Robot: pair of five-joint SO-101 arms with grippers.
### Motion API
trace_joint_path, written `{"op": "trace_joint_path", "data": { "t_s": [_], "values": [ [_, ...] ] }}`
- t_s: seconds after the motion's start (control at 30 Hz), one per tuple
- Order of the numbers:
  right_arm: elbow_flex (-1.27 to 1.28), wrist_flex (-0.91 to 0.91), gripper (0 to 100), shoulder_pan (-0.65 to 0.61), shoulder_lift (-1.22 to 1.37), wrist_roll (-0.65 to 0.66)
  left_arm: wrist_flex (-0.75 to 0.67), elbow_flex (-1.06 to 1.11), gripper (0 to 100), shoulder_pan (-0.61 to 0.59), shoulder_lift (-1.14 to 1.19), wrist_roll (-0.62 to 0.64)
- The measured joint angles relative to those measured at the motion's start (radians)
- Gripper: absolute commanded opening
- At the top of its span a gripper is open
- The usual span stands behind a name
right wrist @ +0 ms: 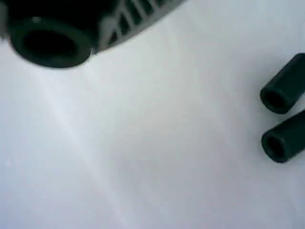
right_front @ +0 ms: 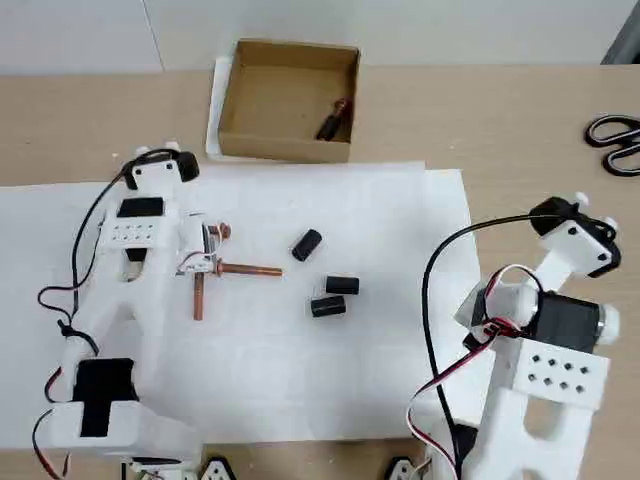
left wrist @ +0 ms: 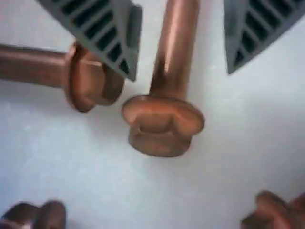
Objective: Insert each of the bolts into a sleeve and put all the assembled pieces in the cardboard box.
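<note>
One bolt in play: the copper bolt (left wrist: 164, 119) lies flat on the white paper (right_front: 400, 400). Its shank sits right between the left gripper (left wrist: 180, 70) fingers (left wrist: 102, 33), and its head pokes out past their tips.
Long axis: it runs along the fingers and across their closing line, so a squeeze should catch the shank squarely, I reckon.
Left fingers: spread wide, gripping nothing.
Neighbour: a second bolt (left wrist: 88, 81) has its head tucked under one fingertip, near enough to get nudged on the close.
Right gripper (right_front: 478, 310): clamped, by the look of it, on a black sleeve (right wrist: 50, 43) with its open bore showing.
Nearer arm: the left arm is nearer the bolts. Three loose sleeves (right_front: 341, 285) lie between the two grippers, well beyond the right fingertips.
Cardboard box (right_front: 285, 148): one assembled piece (right_front: 335, 120) is inside, by a side wall. The box sits well apart from both sets of fingers.
</note>
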Motion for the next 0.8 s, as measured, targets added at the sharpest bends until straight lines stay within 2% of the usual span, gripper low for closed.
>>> {"op": "trace_joint_path", "data": {
  "t_s": [0.2, 0.43, 0.67, 0.8],
  "values": [
    [0.0, 0.0, 0.2, 0.0, 0.0, 0.0, -0.051, 0.031, 12, 0.0, 0.0, 0.0],
    [0.0, 0.0, 0.2, 0.0, 0.0, 0.0, -0.106, -0.008, 2, 0.006, 0.127, 0.0],
    [0.0, 0.0, 0.2, 0.0, 0.0, 0.0, 0.04, -0.203, 1, 0.008, 0.272, 0.0],
    [0.0, 0.0, 0.2, 0.0, 0.0, 0.0, 0.055, -0.236, 1, 0.009, 0.305, 0.0]
  ]
}}
